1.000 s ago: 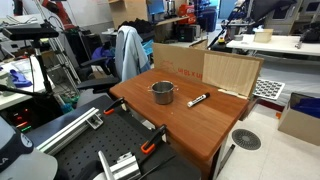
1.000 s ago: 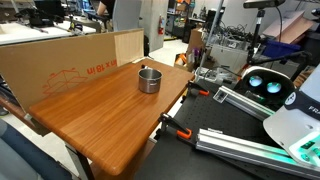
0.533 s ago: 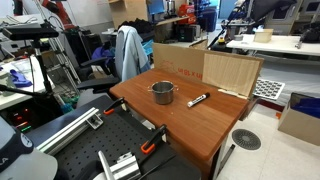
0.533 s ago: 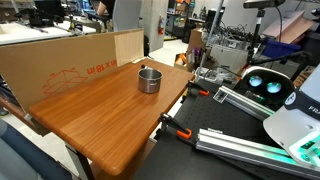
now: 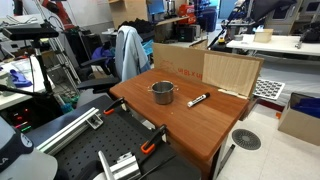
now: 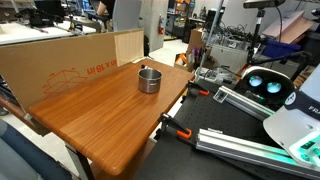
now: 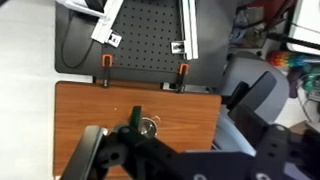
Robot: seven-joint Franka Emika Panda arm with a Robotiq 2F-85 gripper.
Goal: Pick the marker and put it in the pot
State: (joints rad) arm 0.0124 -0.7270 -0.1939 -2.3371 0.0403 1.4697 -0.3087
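The gripper (image 7: 137, 150) hangs high over the table (image 5: 190, 125), fingers spread fully open; a misaligned descent could roll the thin marker (image 5: 198, 99) lying near the pot (image 5: 163, 92).

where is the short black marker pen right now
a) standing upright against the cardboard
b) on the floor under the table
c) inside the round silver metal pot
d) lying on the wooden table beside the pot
d: in an exterior view the short thin black marker lies flat on the wooden table, a little apart from the small round silver metal pot.
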